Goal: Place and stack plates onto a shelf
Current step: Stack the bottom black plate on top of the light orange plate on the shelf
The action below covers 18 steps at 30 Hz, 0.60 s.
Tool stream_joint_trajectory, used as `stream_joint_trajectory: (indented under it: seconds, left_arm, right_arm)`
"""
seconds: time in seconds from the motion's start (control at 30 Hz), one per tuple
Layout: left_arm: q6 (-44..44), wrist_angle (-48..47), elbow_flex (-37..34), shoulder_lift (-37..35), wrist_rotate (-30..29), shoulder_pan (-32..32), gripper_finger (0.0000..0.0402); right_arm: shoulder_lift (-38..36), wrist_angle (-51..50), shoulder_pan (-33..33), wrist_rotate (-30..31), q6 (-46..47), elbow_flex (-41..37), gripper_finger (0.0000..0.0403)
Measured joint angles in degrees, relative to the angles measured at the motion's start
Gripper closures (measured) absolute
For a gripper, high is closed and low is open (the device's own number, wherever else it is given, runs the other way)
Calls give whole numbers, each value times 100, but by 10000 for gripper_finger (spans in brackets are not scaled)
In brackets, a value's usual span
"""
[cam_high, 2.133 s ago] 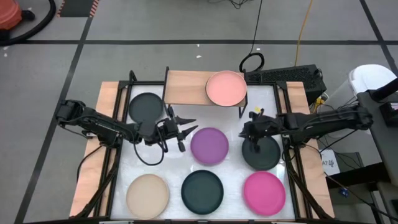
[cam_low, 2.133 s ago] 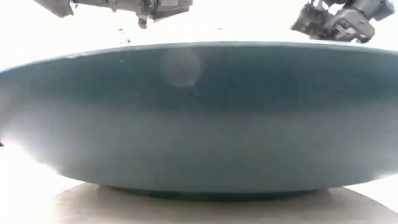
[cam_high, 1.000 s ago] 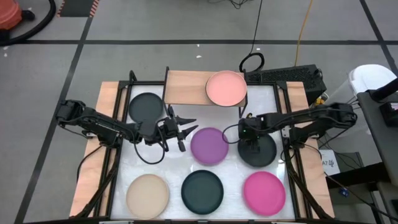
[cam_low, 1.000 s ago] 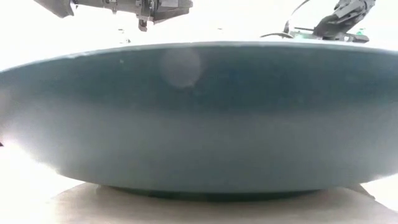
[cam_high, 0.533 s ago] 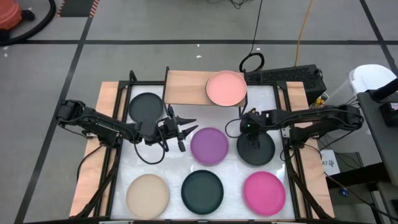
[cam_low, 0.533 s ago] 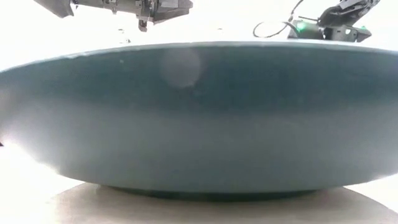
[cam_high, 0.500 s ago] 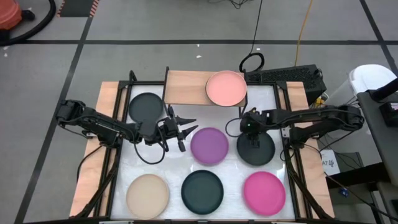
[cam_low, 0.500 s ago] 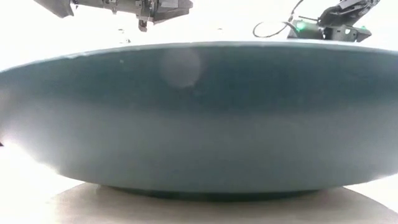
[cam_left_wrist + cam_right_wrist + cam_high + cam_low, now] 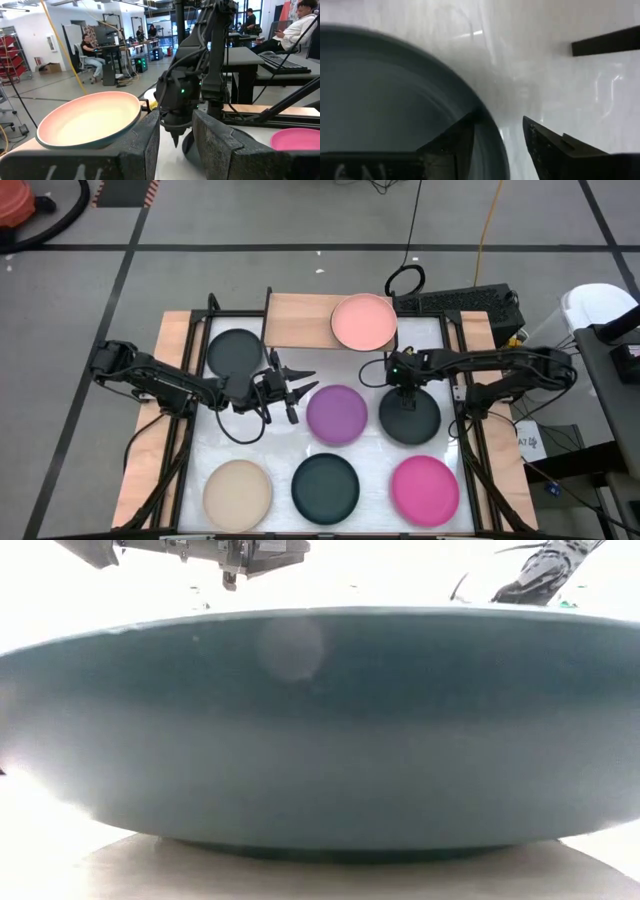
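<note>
High view: we log the right gripper (image 9: 402,385) at the black plate's (image 9: 412,420) far rim, fingers spread astride it; left gripper (image 9: 297,383), fingers parted, beside the purple plate (image 9: 336,414).

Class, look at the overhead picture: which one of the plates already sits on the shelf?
The salmon pink plate, at the right end of the wooden shelf; every other plate lies on the white tabletop.

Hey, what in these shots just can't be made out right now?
- Low view: the dark teal plate fills the picture and hides nearly the whole table and the shelf.
- Right wrist view: the black plate is cut off by the edges; whether the right claw touches its rim is unclear.
- High view: the right claw's fingers are too small to judge.
</note>
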Motion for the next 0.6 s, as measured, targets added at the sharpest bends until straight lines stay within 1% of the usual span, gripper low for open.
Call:
stream_joint_trajectory:
  seconds: [0.07,0.13,0.27,0.3,0.4,0.5,0.6]
  left_arm:
    - [1,1,0,0,-1,0,279]
    - [1,0,0,0,-2,0,279]
    - [0,2,0,0,0,0,279]
    - [-1,2,0,0,-1,0,279]
    - [-2,4,0,0,0,0,279]
    - [-23,4,0,0,0,0,279]
    - [-23,7,0,0,0,0,279]
  right_arm:
    - [29,-72,2,-13,63,0,275]
    - [29,-185,4,-78,66,0,301]
    - [-37,-407,4,-185,43,4,376]
    - [-86,-411,4,-212,38,7,387]
    - [-290,-409,17,-264,27,9,391]
    - [-639,-441,17,-447,4,63,398]
    - [-1013,-719,17,-468,138,364,402]
